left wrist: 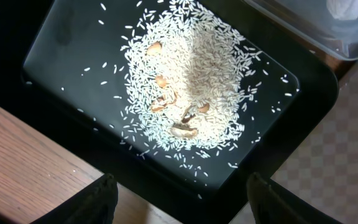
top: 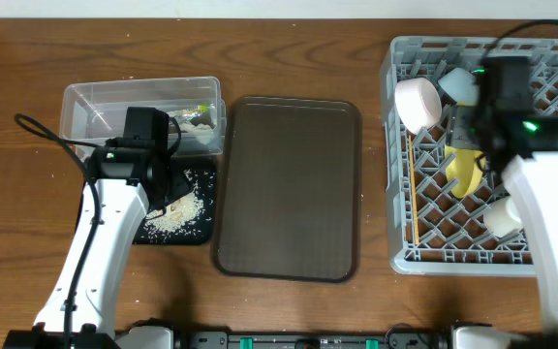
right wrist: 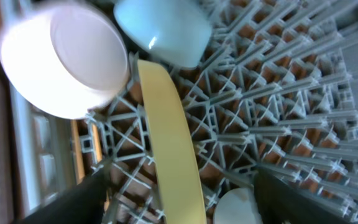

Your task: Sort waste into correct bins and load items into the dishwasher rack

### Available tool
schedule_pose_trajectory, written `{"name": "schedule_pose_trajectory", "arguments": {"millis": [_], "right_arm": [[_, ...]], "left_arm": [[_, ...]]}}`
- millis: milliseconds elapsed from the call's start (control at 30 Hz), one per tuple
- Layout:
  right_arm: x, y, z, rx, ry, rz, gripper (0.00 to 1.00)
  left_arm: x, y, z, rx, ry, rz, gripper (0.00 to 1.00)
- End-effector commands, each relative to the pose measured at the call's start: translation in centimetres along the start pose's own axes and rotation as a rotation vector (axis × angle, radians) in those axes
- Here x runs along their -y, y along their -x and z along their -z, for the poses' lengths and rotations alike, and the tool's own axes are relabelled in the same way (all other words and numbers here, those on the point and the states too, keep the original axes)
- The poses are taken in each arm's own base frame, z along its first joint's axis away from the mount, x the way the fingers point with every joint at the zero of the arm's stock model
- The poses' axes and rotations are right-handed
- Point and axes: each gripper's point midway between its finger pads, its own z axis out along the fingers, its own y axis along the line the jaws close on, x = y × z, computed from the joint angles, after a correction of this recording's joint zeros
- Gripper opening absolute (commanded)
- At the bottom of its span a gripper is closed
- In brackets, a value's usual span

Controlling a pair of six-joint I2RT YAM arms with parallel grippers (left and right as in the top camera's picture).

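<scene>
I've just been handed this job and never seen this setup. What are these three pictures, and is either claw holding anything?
You are looking at two white robot arms at a wooden table, each ending in a two-finger gripper. The wide picture is from a camera above; the other two look down from each wrist. The left gripper hovers open over the black tray, which holds rice scraps; beside it a clear tub holds the wrapper. A brown serving tray lies in the middle. The right gripper hangs open above the grey rack, where the white bowl, blue bowl, yellow plate, small cup and chopsticks sit. Neither holds anything.
</scene>
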Motion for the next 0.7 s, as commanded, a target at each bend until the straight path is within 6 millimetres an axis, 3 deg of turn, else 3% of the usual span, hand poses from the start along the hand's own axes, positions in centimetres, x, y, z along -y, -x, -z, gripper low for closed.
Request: {"name": "schedule_pose_trajectory", "arguments": {"millis": [0,67,200,367,500,667], "right_arm": [[0.9,1.4,3.5,0.107,0.052,-0.082,0.82],[0.7,1.8,4.9,0.147,0.088,-0.07,0.84],[-2.7,1.7,6.5,0.167,0.302,0.015,0.85],[-6.0,0.9,5.9,0.107,0.465,0.058,0.89],[-6.8,-0.5,3.6,0.0,0.48,0.053,0.9],[-6.6,-4.1,1.4,-0.191,0.437,0.029,0.99]], "left_arm": [[0.1,0.8,0.9,0.032,-0.014,-0.041,0.7],[0.5,1.4,1.5,0.05,-0.028,-0.052,0.7],[3.4,2.8,3.4,0.088,-0.174,-0.174,0.7],[7.7,4.4,6.6,0.181,-0.364,-0.359,0.7],[8.0,3.2,6.7,0.149,-0.362,-0.402,0.7],[6.1,-0.1,5.7,-0.003,-0.294,-0.426,0.7]]}}
